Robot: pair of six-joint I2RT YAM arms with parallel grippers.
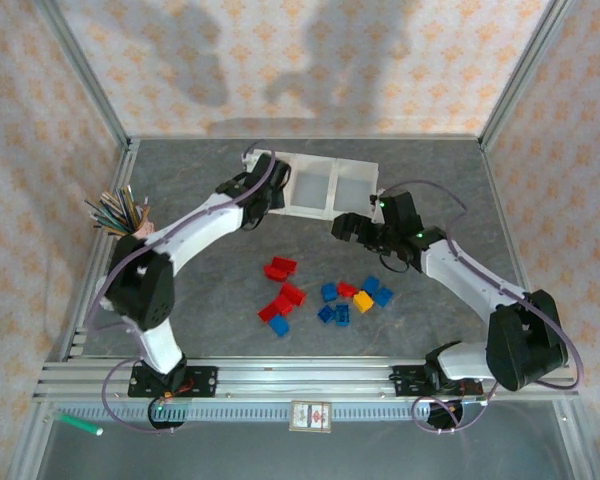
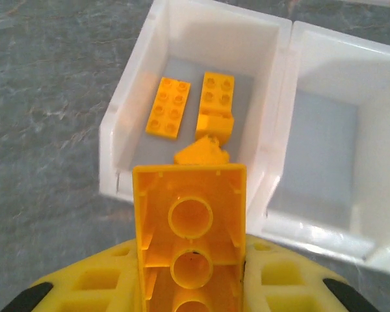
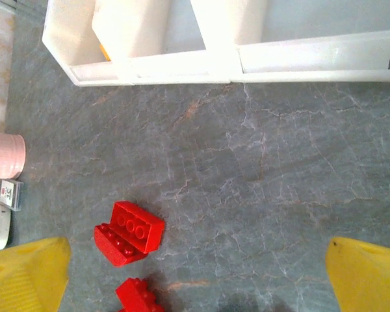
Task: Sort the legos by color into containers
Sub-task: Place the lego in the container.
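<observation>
Gripping a yellow brick (image 2: 190,221) between its fingers, the left claw (image 2: 190,281) hangs at the left end of the white tray (image 1: 325,210), which lies along the far edge of the table (image 1: 190,180). The brick is held with its hollow underside toward the wrist camera, and its long axis points straight ahead from the claw toward the end compartment (image 2: 182,39). That compartment lies just ahead of the brick and below it. In the left wrist view the brick's front end overlaps the compartment's near wall, so I cannot tell whether it is fully over the opening. Three yellow pieces already lie inside: a flat plate (image 2: 168,107), a thicker brick (image 2: 217,107) beside it, and a small piece (image 2: 201,153) near the near wall. The neighbouring compartment (image 2: 325,136) looks bare. My reading is that the step in hand is the drop, and it turns on easing the brick forward along its own axis so it clears the near wall before the fingers part. The right claw (image 1: 352,228) stands wide open and holds nothing, well above the table on the near side of the tray's right half. Two red bricks (image 3: 129,233) lie just toward the left edge from it. The remaining loose bricks (image 1: 330,295), red, blue and one orange, sit mid-table toward the near edge, closer to the right arm.
</observation>
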